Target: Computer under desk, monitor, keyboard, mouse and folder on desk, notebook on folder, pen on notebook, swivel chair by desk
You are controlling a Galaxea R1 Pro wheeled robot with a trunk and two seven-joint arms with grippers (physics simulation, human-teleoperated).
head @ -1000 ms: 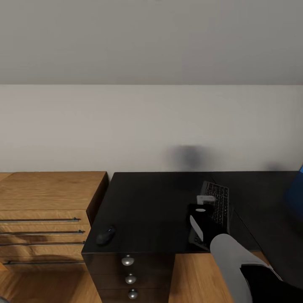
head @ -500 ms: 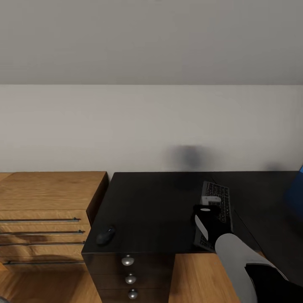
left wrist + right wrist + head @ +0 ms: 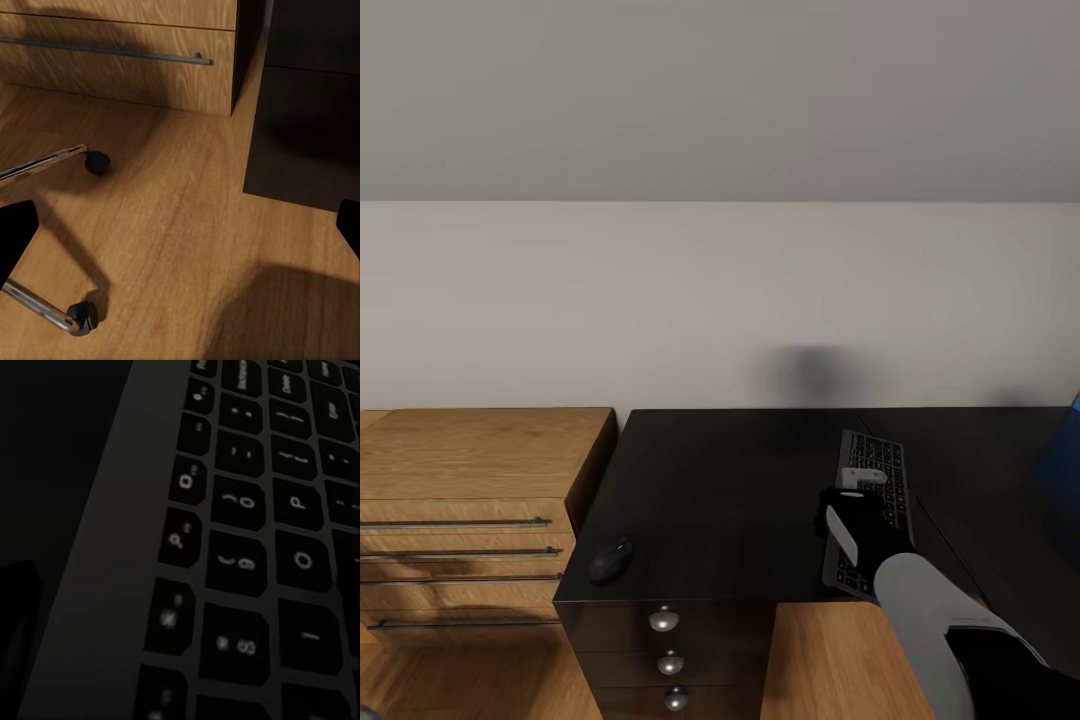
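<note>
The black desk fills the middle of the head view. The slim black keyboard lies on it at the right, running from front to back. My right gripper is down on the keyboard's left edge and wide open; up close, the keys and a dark finger show. The small black mouse sits near the desk's front left corner. My left gripper hangs open over the wooden floor, beside the swivel chair's chrome legs and casters.
A light wooden dresser stands against the desk's left side. The black drawer unit with silver knobs is under the mouse's corner. A blue shape cuts in at the right edge; I cannot tell what it is.
My right gripper and the keyboard have shifted together a little to the right across the desk. The mouse and dresser have not moved.
</note>
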